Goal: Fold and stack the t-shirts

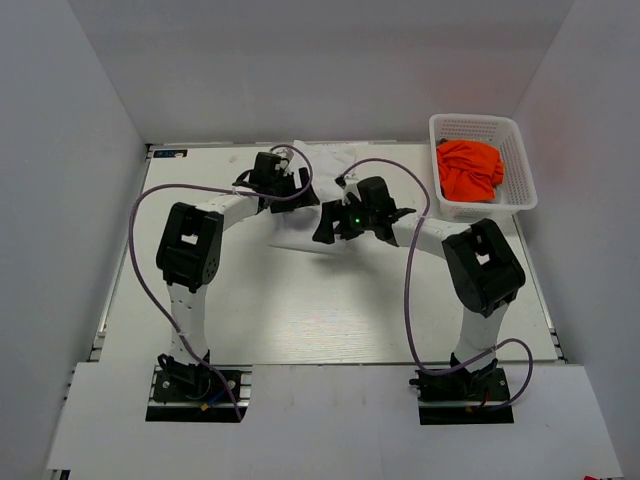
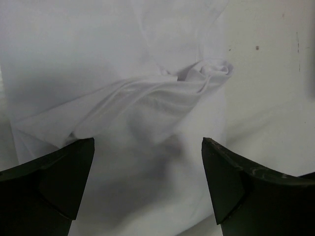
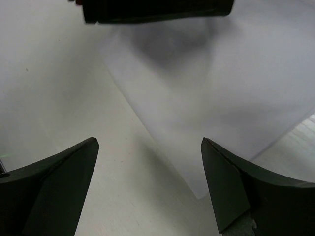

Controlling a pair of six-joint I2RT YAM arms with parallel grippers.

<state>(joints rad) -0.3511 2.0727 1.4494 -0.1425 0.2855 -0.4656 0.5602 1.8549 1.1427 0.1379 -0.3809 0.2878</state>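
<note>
The white t-shirt [image 1: 298, 228] lies partly folded on the table [image 1: 300, 310] at the back middle, mostly hidden under both wrists. In the left wrist view the white t-shirt [image 2: 147, 98] shows a bunched ridge across its middle. My left gripper [image 1: 288, 182] [image 2: 147, 141] hangs open just above it, nothing between its fingers. My right gripper [image 1: 335, 212] [image 3: 149, 141] is open over the bare table beside a straight edge of the white t-shirt [image 3: 221, 98]. The orange t-shirt [image 1: 468, 168] sits crumpled in the basket.
A white mesh basket [image 1: 480, 121] stands at the back right corner of the table. White walls close in the back and both sides. Part of the left arm [image 3: 152, 10] crosses the top of the right wrist view.
</note>
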